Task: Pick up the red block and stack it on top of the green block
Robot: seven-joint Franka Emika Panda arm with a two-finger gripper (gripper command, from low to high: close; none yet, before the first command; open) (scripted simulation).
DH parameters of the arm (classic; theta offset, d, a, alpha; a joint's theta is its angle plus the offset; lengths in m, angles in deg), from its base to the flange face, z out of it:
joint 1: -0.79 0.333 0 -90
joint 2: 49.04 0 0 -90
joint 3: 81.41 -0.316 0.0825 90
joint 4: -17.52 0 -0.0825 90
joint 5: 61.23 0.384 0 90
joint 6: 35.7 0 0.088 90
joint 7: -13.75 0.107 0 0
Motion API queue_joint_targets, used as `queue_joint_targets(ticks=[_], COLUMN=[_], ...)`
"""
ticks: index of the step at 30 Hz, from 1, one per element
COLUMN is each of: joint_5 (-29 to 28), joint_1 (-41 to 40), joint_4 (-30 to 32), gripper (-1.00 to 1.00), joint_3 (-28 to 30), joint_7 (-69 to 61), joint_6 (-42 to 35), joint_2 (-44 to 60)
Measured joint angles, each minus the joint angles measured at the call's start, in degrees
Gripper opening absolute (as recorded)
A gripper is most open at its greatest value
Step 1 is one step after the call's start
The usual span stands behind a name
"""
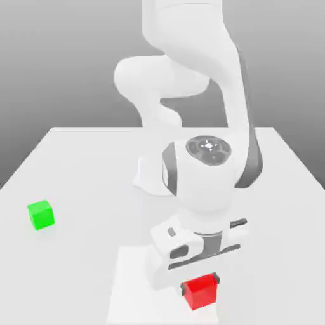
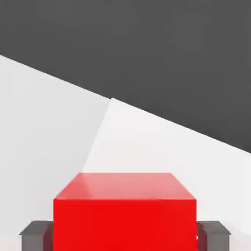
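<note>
Pale and plain, the table (image 1: 82, 184) carries the green block (image 1: 41, 215), well apart from the red block (image 1: 200, 292), which the end effector (image 1: 200, 285) pinches by opposite sides. The red block looks light and stiff, unlikely to crush; those flat side faces suit the grip.

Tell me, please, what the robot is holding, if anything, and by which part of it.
The hand has the red block gripped by two opposite side faces, one finger against each.
</note>
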Motion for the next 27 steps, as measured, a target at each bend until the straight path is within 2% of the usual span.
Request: queue_joint_targets(ticks=[3,8,10,20,27], joint_5=[-0.07,0.48,0.08,-4.6,-7.45], joint_1=[-0.06,-0.44,-2.67,-26.77,-39.45], joint_4=[0.02,1.4,2.53,9.45,14.39], gripper=[-1.0,-1.0,-1.0,-1.0,-1.0], joint_3=[-0.05,-0.5,1.84,15.3,24.75], joint_7=[0.04,-0.39,-1.09,-5.11,-8.32], joint_6=[-0.08,-7.74,-9.17,-11.29,-12.45], joint_2=[-0.09,-9.14,-11.77,-21.27,-27.49])
